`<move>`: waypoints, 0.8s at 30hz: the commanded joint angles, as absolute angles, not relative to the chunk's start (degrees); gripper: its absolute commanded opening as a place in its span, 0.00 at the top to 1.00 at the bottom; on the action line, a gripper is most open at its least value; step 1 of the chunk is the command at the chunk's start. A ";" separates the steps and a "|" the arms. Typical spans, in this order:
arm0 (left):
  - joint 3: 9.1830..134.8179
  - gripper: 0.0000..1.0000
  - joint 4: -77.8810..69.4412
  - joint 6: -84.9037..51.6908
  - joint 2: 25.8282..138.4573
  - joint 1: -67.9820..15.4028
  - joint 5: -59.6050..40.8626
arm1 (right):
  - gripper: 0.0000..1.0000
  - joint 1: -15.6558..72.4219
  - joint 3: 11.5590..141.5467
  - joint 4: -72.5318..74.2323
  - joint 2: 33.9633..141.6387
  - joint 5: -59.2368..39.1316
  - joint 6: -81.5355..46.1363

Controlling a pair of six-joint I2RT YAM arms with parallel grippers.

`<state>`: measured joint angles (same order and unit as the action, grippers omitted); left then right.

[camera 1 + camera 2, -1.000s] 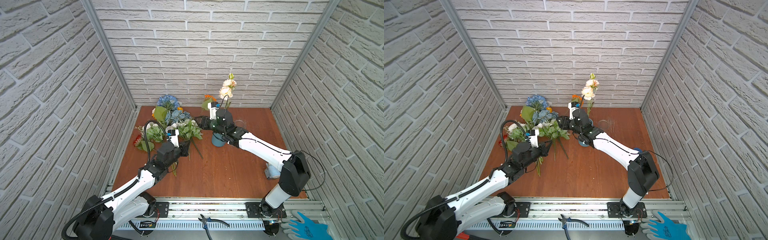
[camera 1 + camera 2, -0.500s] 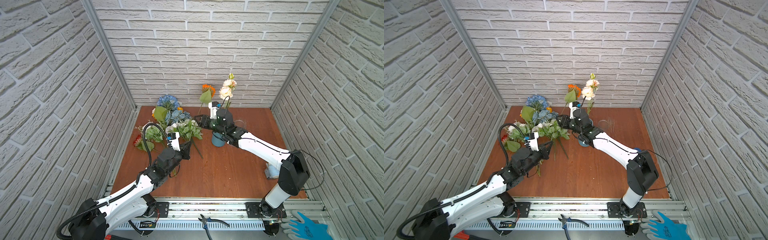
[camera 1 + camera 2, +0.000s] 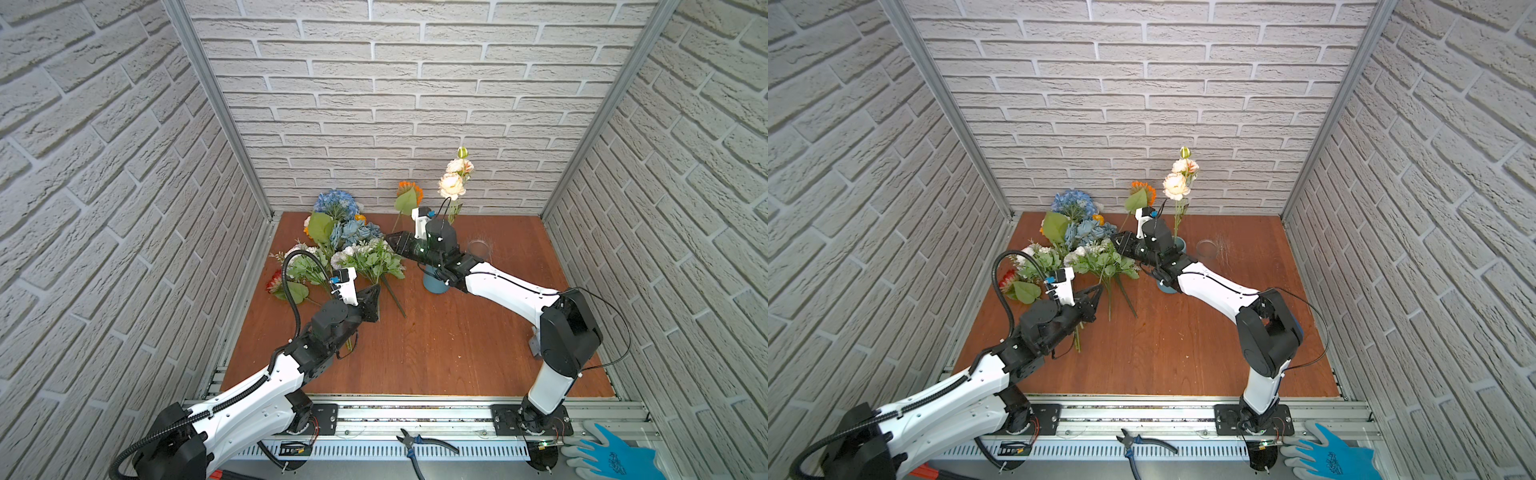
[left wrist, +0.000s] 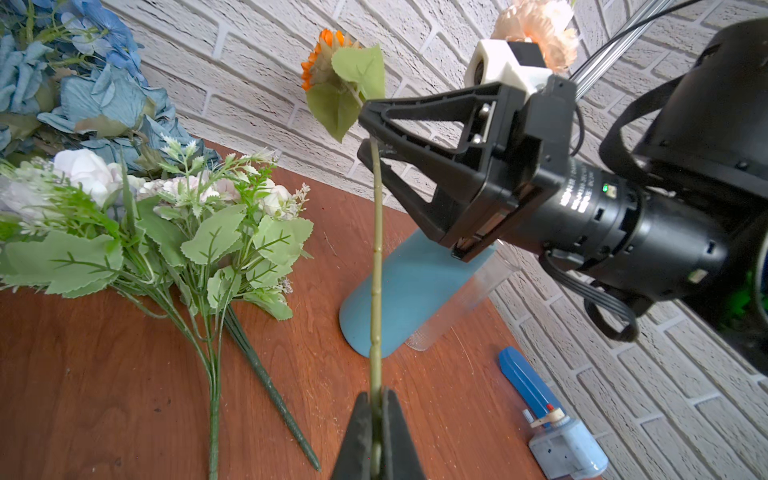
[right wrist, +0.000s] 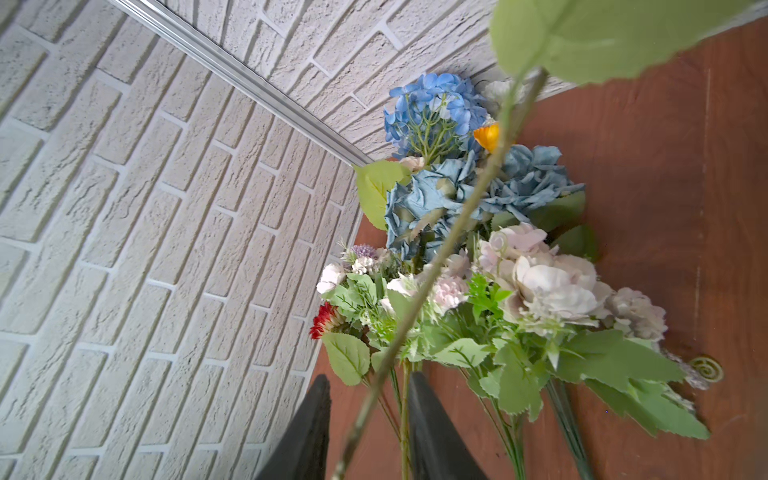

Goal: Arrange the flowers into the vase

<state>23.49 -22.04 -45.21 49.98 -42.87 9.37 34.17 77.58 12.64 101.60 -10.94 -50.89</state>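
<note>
My left gripper [image 4: 376, 395] is shut on the lower stem of the orange daisy [image 4: 324, 54], which it holds up off the table. The bloom shows in both top views [image 3: 409, 192] [image 3: 1142, 192] near the back wall. My right gripper [image 5: 365, 380] reaches in from the right, and its open jaws straddle the upper stem [image 4: 377, 249] with gaps on both sides. The blue vase [image 3: 432, 282] stands under the right wrist, with peach flowers [image 3: 452, 185] in it. The other flowers [image 3: 349, 245], with the blue hydrangea [image 5: 432, 112], lie heaped at the back left.
A clear glass cup [image 3: 478, 248] stands right of the vase. A blue and white bottle [image 4: 557, 432] lies by the right arm's base. Brick walls close three sides. Pliers [image 3: 419, 442] and a blue glove [image 3: 615, 459] lie on the front rail.
My left gripper has hardly moved with the daisy stem, and the bloom is roughly where it was against the back wall. The right arm's elbow has swung to the left, and its gripper has dropped a little.
</note>
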 commanded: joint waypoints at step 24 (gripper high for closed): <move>25.04 0.02 -11.96 -45.74 48.30 -28.45 5.10 | 0.94 34.28 79.02 -2.96 89.91 -5.02 -27.95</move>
<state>23.83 -12.84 -45.06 47.51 -31.79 8.25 34.17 77.84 0.78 95.31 -7.62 -35.86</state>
